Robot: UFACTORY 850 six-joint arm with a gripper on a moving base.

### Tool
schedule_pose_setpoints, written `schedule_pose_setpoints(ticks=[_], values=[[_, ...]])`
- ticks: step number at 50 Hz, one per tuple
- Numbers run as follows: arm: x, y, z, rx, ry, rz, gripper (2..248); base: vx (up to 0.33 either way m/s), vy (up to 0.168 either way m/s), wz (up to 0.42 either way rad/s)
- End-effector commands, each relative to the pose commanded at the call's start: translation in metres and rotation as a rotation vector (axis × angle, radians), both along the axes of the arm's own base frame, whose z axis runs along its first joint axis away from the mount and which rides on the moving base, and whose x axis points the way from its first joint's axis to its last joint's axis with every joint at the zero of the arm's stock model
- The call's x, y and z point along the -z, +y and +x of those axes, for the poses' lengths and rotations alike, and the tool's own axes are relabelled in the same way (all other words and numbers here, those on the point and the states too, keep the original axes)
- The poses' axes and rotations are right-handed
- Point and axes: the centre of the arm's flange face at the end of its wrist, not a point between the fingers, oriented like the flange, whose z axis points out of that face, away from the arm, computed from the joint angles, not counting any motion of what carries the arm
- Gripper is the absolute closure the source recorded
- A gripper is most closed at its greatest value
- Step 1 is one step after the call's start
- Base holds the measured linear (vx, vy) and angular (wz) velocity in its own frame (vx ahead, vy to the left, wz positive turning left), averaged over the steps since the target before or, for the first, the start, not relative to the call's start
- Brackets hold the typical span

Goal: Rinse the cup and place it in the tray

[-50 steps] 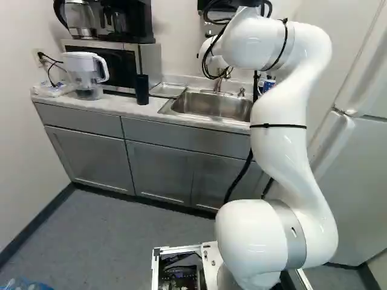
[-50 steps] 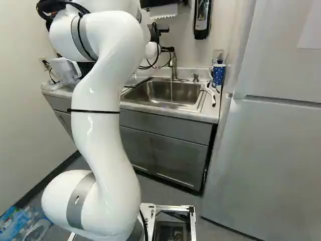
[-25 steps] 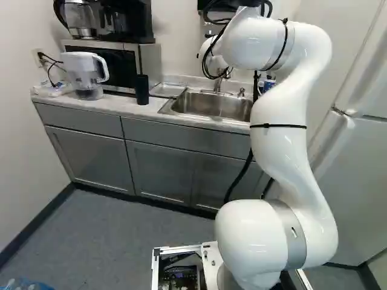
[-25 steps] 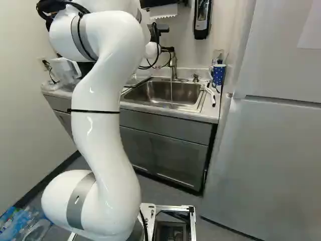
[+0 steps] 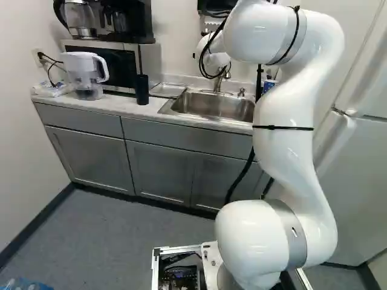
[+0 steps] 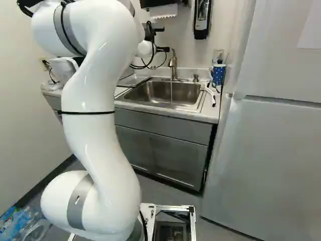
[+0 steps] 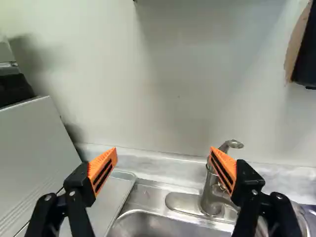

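Left base view, arm: the white arm [image 5: 284,145] rises right of the middle and bends at the top toward the sink [image 5: 214,106], its wrist above the far side of the basin.
Left base view, cup: the blue cup [image 5: 269,85] shows only in part behind the arm, on the counter [image 5: 115,106] past the sink.
Left base view, tray: the flat tray [image 5: 167,90] lies between the microwave [image 5: 147,60] and the basin.
Left base view, counter: a black tumbler [image 5: 141,89] stands upright in front of the microwave; a clear pitcher [image 5: 87,69] with a white handle stands near the wall corner, and a coffee maker [image 5: 130,21] sits on the microwave.
Right base view, gripper: only a dark part of the gripper [image 6: 164,49] shows, beside the faucet [image 6: 173,63].
Right base view, cup: with its white dots in plain sight, the cup stands upright beyond the sink's right side, near the fridge [image 6: 271,150].
Right base view, water: a thin stream [image 6: 171,93] runs down from the faucet into the basin.
Right base view, brush: a curved white handle [image 6: 210,94] with a black end lies at the sink's right edge.
Wrist view, gripper: the two fingers stand wide apart, with wall and backsplash seen between their orange pads [image 7: 102,170]; one finger overlaps the faucet.
Wrist view, tray: its metal surface shows past the other finger, next to the basin.
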Motion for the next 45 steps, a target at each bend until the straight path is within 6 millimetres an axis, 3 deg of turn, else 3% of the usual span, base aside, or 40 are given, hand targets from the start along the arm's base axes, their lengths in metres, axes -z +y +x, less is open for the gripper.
schedule_pose_setpoints(ticks=[45], values=[[-0.01, -0.003, -0.091, 0.01, 0.045, 0.002, 3, 0.0, 0.0, 0.0]])
